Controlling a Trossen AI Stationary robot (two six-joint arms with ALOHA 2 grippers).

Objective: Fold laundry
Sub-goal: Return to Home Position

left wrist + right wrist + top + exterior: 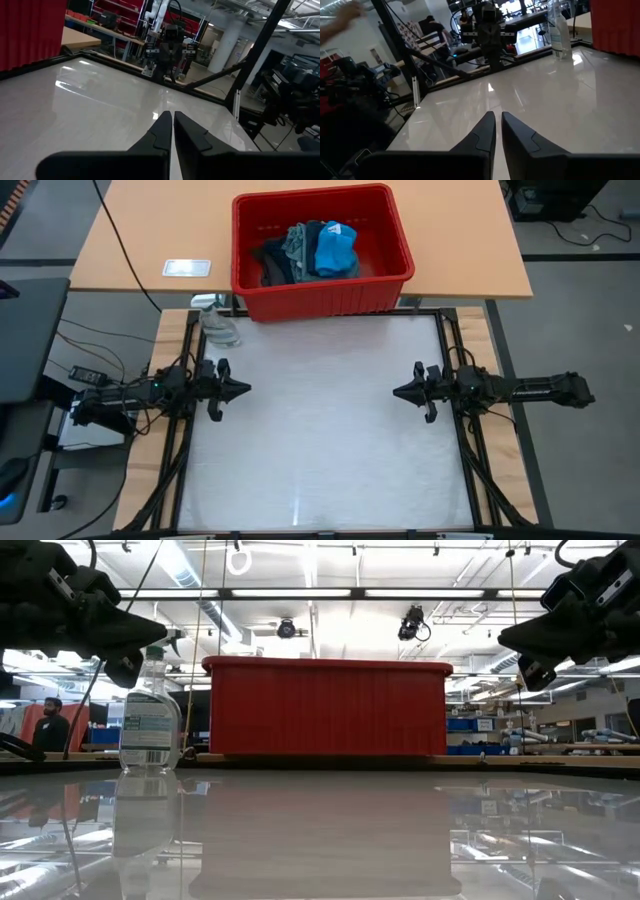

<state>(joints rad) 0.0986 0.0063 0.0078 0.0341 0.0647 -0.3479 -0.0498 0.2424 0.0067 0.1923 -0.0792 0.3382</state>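
The laundry (pixel 310 250) lies heaped in a red plastic bin (pixel 385 290) beyond the white table's far edge: a bright blue piece (pixel 336 248), a grey-green one (pixel 297 242) and a dark navy one (pixel 270 262). In the low view only the bin's wall (pixel 325 708) shows. My left gripper (pixel 247 389) hovers above the table's left side and points level toward the right, its fingers shut on nothing (pixel 173 115). My right gripper (pixel 396 392) hovers at the right side facing it, shut and holding nothing (pixel 498 115).
A clear plastic bottle (pixel 218 326) stands at the white table's far left corner (pixel 150 720). A white card (pixel 188 268) lies on the wooden table left of the bin. Black frame rails (pixel 452 340) run along the table's sides. A person (pixel 50 725) shows in the room behind.
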